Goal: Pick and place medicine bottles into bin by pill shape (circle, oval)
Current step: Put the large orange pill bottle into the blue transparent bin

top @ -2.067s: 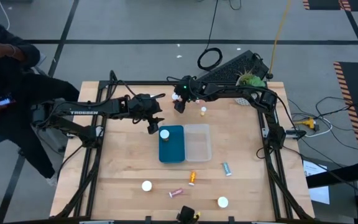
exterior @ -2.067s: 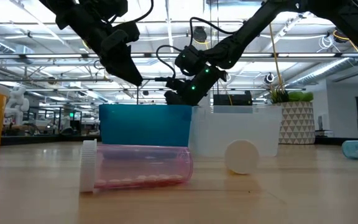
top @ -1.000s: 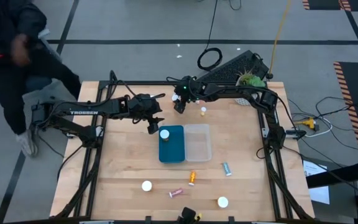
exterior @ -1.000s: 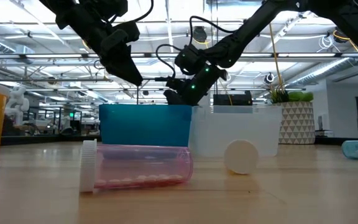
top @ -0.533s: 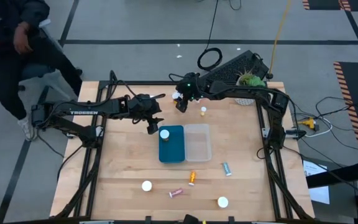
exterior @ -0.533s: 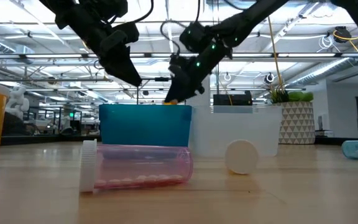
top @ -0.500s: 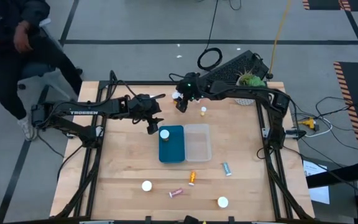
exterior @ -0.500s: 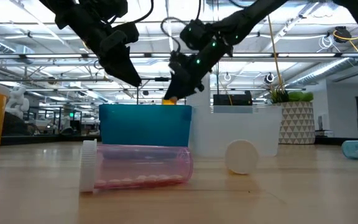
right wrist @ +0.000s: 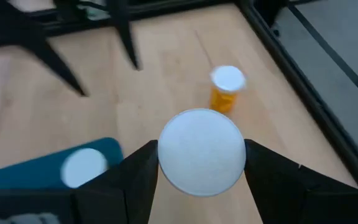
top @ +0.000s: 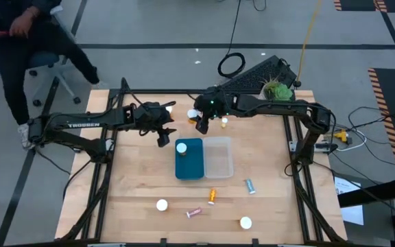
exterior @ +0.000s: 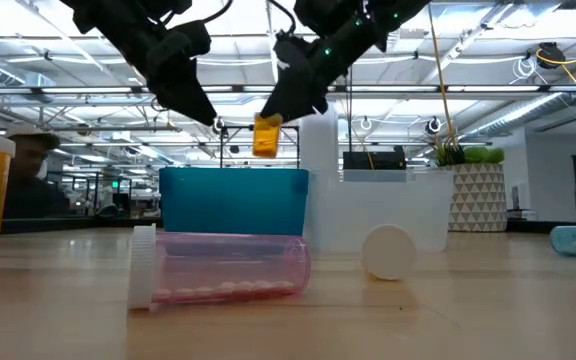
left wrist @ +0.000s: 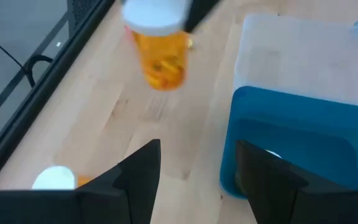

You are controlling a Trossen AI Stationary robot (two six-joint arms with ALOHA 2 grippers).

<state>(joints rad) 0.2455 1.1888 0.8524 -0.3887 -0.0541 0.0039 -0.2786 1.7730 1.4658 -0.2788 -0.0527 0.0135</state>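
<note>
R pincer [exterior: 280, 105] pinches an amber bottle [exterior: 266, 135] above the blue bin [exterior: 233, 200]; pills too blurry. L pincer [left wrist: 194, 180] spread, "TROSSEN" on arm.

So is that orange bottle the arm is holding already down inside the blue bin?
No, in the low view the amber bottle hangs in the right gripper above the rim of the blue bin.

Two bins: blue bin [top: 188, 158], clear bin [top: 219, 157]. Nine bottles seen from above, one amber bottle [exterior: 266, 135] held aloft. One plant [top: 278, 88]. One person [top: 26, 31].
</note>
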